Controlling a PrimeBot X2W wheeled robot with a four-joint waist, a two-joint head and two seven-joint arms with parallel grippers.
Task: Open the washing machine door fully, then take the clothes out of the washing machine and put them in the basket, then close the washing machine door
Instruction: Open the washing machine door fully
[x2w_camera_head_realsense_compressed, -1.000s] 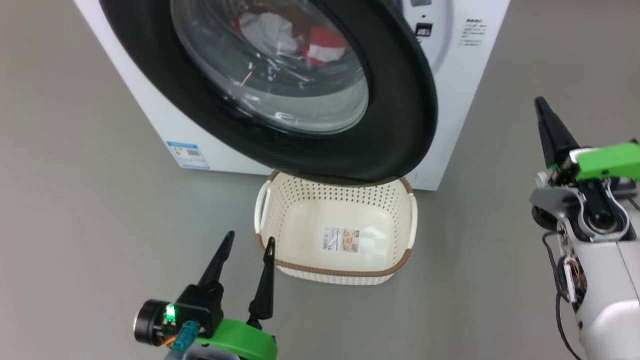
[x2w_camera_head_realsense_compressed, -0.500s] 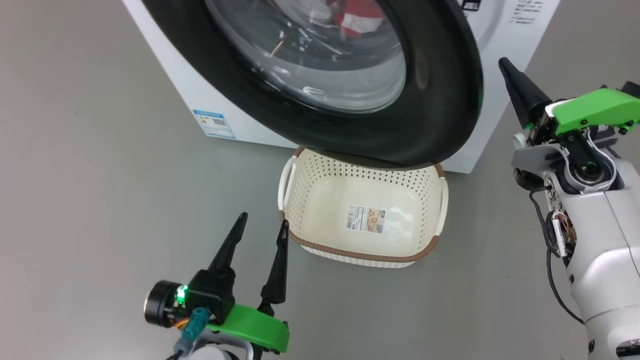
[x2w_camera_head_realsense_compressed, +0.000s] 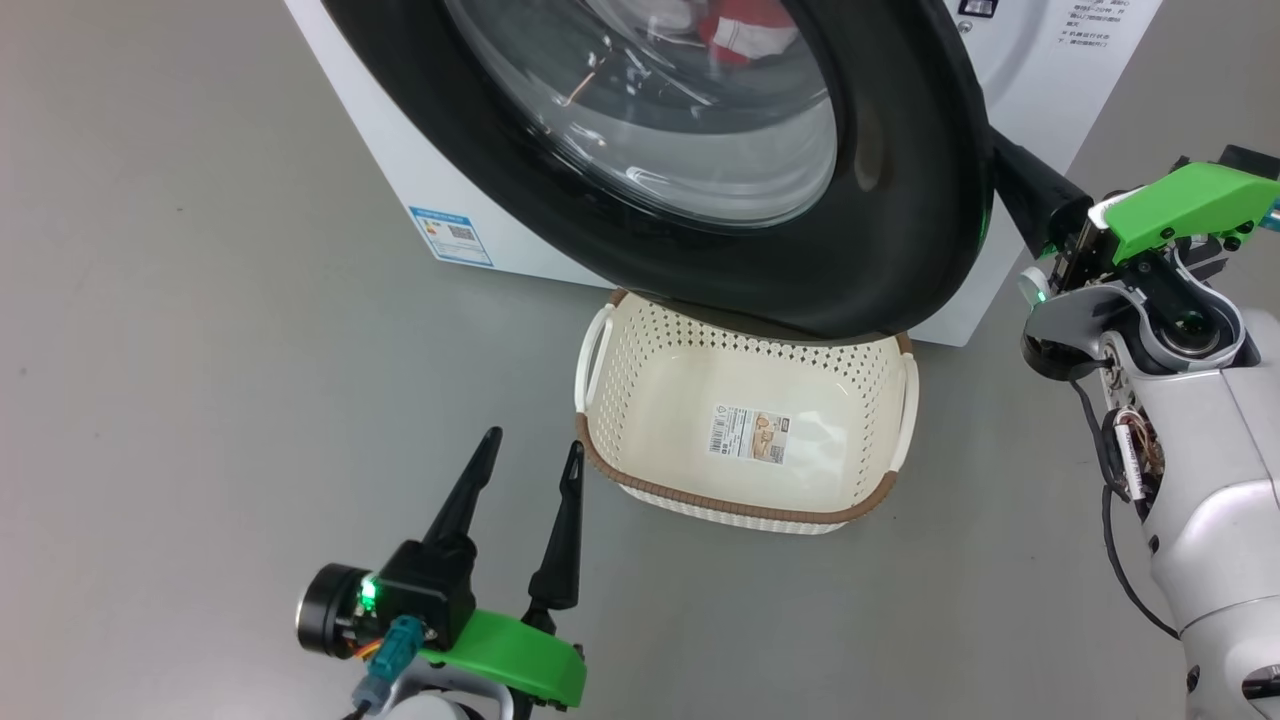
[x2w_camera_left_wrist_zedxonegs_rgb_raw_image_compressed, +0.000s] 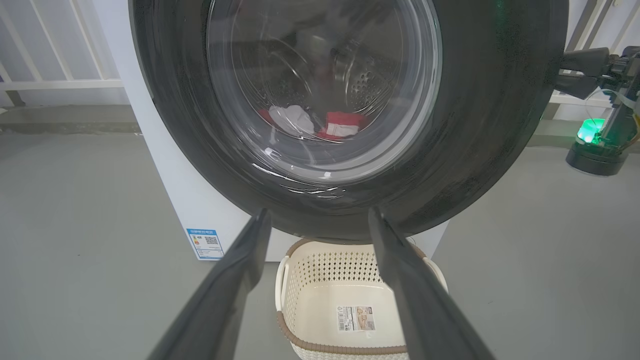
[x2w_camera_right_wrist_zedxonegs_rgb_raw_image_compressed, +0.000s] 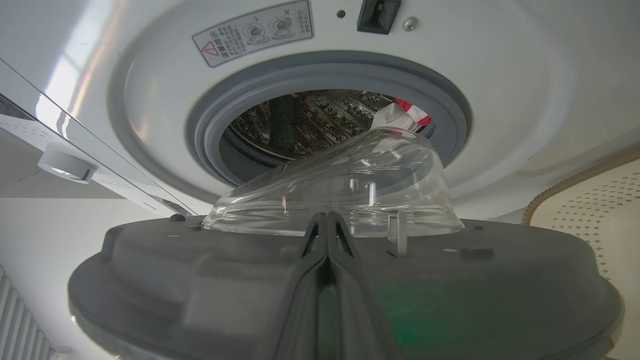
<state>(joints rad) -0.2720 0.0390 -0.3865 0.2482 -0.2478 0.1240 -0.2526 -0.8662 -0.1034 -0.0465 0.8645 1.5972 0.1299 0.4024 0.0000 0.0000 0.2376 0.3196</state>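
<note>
Tips pressed together, the right pincer (x2w_camera_head_realsense_compressed: 1022, 188) sits just behind the free edge of the washing machine door (x2w_camera_head_realsense_compressed: 900, 200), while the wide-spread left pincer (x2w_camera_head_realsense_compressed: 533, 440) hangs well apart.

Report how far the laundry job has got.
Done: the washing machine door stands partly open. In hand: the shut right end effector sits behind its rim, seemingly to swing it wider. Left: the clothes lie in the drum, the basket is empty, closing comes last.

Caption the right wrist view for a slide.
Shut right gripper behind the part-open washing machine door; clothes in the drum.
</note>
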